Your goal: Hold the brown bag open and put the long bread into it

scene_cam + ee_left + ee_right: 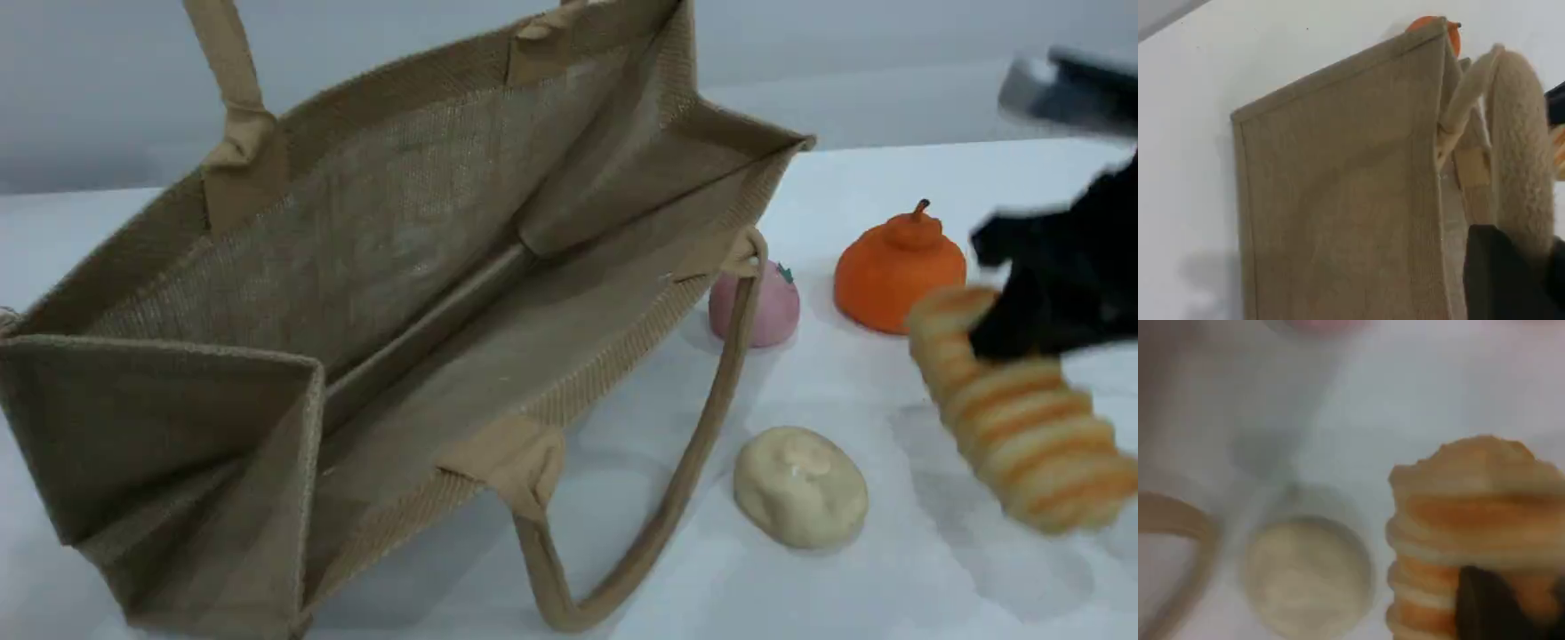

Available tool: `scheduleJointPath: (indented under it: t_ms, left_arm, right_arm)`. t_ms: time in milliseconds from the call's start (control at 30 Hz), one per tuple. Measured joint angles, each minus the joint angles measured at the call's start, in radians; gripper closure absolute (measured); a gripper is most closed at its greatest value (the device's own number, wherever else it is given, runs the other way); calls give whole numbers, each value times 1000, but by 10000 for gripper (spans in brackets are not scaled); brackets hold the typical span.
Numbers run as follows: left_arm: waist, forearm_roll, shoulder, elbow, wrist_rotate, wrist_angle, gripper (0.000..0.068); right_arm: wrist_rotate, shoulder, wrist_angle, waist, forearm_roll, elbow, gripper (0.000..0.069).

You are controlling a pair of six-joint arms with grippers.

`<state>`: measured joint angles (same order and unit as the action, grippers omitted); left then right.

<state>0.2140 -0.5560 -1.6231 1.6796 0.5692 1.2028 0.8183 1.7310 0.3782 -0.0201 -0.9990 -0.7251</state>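
Observation:
The brown bag lies on its side with its mouth wide open toward the camera. Its upper handle is pulled up out of the top of the frame, and its lower handle lies on the table. In the left wrist view my left gripper is shut on the beige handle, above the bag's outer wall. At the right, my blurred right gripper is shut on the upper end of the long bread, which hangs tilted above the table. The right wrist view shows the bread close up with a dark fingertip on it.
A cream round bun lies on the white table between the bag and the bread. A pink round item sits by the bag's right corner. An orange pumpkin shape stands just behind the bread.

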Motion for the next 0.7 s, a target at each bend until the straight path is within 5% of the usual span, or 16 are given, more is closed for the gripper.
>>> scheduleJointPath:
  t_ms: [467, 700]
  left_arm:
    - [0, -1, -28, -1, 0, -38, 592]
    - [0, -14, -31, -1, -1, -51, 592]
  right_arm:
    - [113, -324, 321, -8, -267, -1, 624]
    - [134, -322, 294, -161, -381, -6, 628]
